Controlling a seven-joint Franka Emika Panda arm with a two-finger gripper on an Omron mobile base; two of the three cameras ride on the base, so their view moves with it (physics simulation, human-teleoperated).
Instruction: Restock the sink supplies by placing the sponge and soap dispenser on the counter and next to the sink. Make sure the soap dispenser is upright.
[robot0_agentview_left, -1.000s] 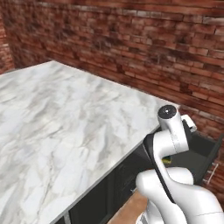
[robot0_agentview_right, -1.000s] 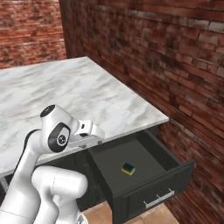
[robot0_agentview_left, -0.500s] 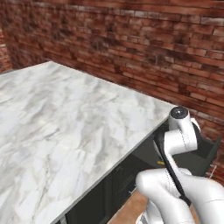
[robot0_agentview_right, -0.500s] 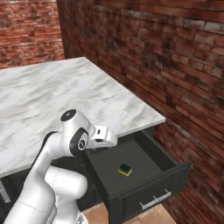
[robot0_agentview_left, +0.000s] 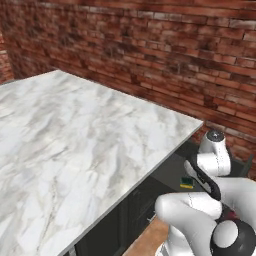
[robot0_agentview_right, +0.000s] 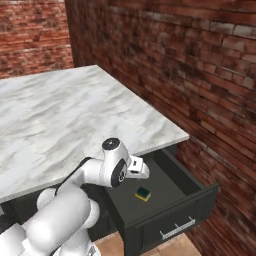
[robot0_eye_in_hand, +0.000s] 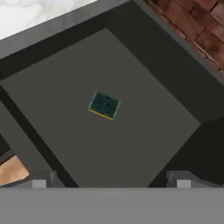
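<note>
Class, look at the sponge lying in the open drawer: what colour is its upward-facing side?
Dark green on top of the sponge, with a thin yellow edge beneath; the hand view shows it best.

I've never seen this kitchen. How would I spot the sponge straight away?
Find the marble counter by the brick wall, then look below its end at the open dark drawer. The sponge lies flat on the drawer floor, dark green side up with a yellow edge, the one small bright thing in there.
</note>
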